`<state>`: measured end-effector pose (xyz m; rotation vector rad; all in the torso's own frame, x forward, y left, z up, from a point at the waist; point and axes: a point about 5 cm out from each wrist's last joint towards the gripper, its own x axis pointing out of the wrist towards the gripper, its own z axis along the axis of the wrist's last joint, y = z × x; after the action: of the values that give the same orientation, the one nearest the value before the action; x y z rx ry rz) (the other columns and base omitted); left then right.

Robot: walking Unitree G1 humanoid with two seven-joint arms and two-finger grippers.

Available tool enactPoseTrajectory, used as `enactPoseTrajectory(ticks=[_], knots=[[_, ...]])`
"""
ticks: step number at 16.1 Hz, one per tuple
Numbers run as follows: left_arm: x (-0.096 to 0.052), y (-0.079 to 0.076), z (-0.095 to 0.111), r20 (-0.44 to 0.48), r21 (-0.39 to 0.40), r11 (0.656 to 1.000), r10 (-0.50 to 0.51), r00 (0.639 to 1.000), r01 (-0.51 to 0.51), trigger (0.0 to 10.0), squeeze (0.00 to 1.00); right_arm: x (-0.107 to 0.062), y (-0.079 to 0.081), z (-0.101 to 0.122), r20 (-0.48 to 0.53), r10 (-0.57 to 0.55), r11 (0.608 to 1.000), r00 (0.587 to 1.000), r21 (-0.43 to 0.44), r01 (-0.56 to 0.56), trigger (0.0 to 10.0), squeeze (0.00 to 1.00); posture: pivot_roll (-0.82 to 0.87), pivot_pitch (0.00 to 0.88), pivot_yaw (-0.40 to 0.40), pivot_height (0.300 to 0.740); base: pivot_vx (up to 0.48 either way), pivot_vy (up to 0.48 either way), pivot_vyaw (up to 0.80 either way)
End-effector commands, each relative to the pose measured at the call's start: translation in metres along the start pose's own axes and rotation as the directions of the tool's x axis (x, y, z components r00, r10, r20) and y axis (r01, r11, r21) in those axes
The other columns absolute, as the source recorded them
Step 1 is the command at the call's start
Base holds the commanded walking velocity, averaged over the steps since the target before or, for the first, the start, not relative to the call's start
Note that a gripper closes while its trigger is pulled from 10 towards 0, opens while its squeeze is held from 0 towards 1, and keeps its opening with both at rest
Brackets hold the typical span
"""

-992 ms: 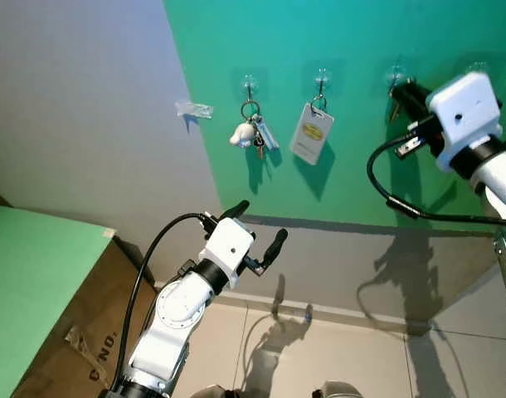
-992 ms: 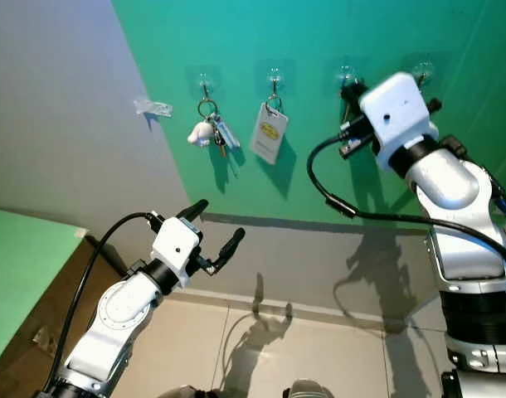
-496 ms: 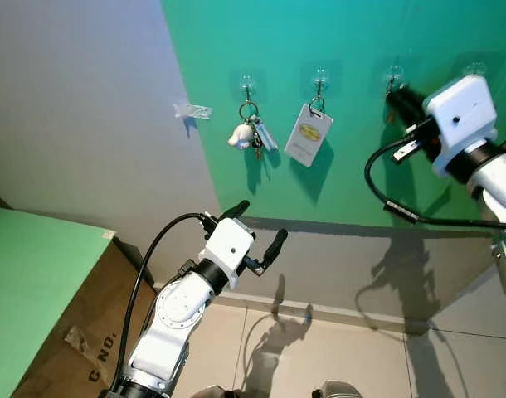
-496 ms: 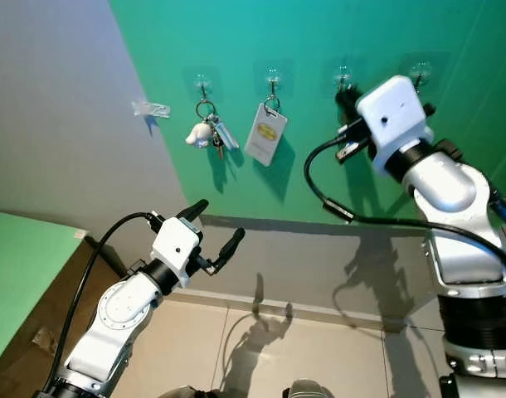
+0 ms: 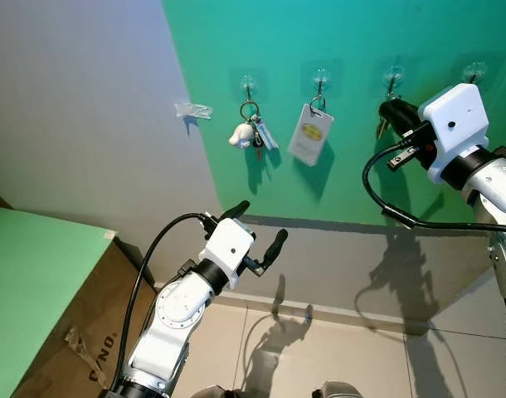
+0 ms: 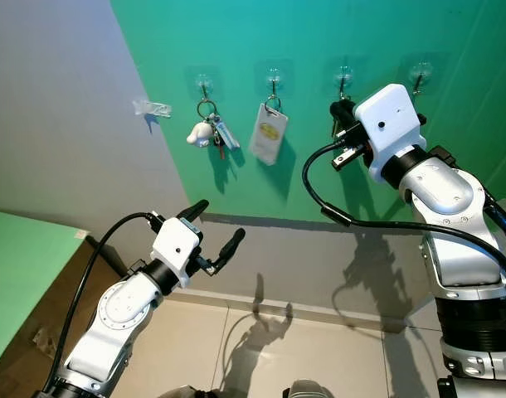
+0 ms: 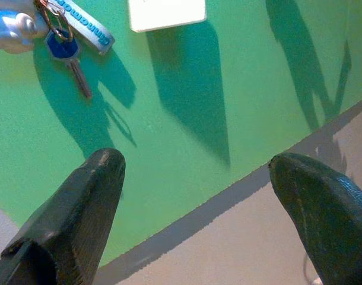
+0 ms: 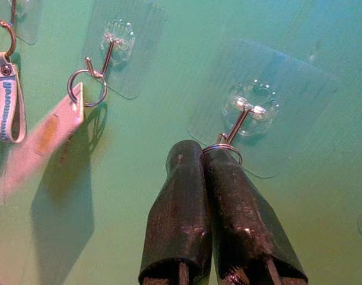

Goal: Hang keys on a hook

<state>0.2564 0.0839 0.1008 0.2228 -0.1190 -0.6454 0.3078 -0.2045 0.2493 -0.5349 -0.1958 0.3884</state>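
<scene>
**Hook row crowded at three places, far-right hook open**

On the green wall [image 5: 352, 182] four clear stick-on hooks run in a row near its top edge. The hook nearest the wall's left edge carries a key bunch with a white charm [image 5: 251, 133]; the next holds a white tag [image 5: 310, 133]. The right gripper [image 8: 208, 155], fingers pressed together, sits at the third hook [image 8: 247, 108], where a key ring [image 8: 224, 149] hangs. The fourth hook [image 5: 474, 73] is bare. Below the row the wall is unobstructed down to the grey band [image 5: 336, 249], where the left gripper [image 5: 257, 228] hovers with its fingers spread.
</scene>
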Motion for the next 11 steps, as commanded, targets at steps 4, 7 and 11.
enactPoseTrajectory(ticks=[4, 7, 11], knots=[[0.0, 0.001, -0.002, -0.01, 0.018, 1.0, -0.011, 1.0, 0.011, 10.0, 0.0, 0.001, -0.005, 0.013, 0.047, -0.015, 0.999, 0.999, -0.05, 0.017, 10.0, 0.0, -0.26, 0.056, 0.119, 0.74, 0.0, 0.0, 0.0], [0.0, 0.001, -0.002, -0.01, 0.021, 1.0, -0.015, 1.0, 0.015, 10.0, 0.0, 0.0, -0.007, 0.015, 0.055, -0.026, 0.998, 0.998, -0.056, 0.029, 10.0, 0.0, -0.26, 0.055, 0.122, 0.74, 0.0, 0.0, 0.0], [0.0, 0.001, -0.002, -0.01, 0.024, 1.0, -0.016, 1.0, 0.016, 10.0, 0.0, 0.003, -0.005, 0.021, 0.081, -0.018, 0.998, 0.997, -0.056, 0.023, 10.0, 0.0, -0.26, 0.053, 0.12, 0.74, 0.0, 0.0, 0.0]])
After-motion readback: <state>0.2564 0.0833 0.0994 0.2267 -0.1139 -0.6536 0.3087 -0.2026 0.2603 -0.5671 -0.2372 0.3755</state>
